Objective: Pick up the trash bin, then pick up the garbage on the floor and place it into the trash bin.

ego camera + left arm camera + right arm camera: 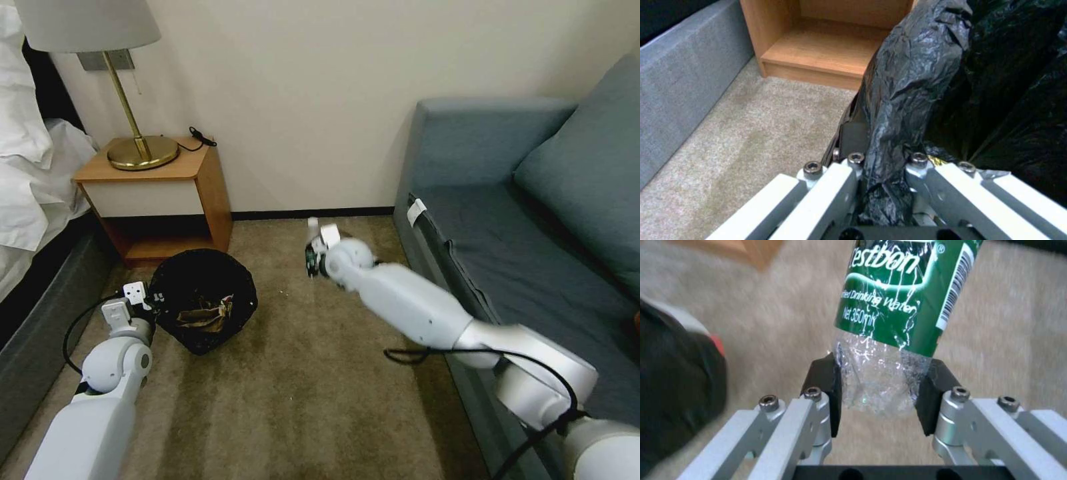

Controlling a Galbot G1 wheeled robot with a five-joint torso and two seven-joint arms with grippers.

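A: Bedding (27, 153) is spilling in at the far left, cut off by the frame edge. Beside it the nightstand (160, 193) is carrying a brass lamp (130, 100) whose shade is running out of the top of the picture.

B: And the left claw (882, 166)?

A: It is clenching the rim of the trash bin (203, 300), with the crinkled black bag (911, 83) bunching up between its fingers. In the wrist view the bag is covering most of one finger, so I am seeing just the dark pad (853, 136) on the other side. The bin's body is hidden under the liner.

B: Anything inside the bin?

A: Brownish and tan scraps (207, 317) are lying in it, too dark and crumpled to tell apart.

B: Moving right?

A: The right claw (880, 396) is hanging over the carpet (300, 387), to the right of the bin and apart from it, gripping the bottle (902, 300) by its clear part. The green label is showing, while the far end is running off the frame. From the head view the claw is blurring, and the bottle (311, 257) is barely readable there.

B: Farthest right?

A: A blue-grey sofa (527, 220), cropped at the edge.
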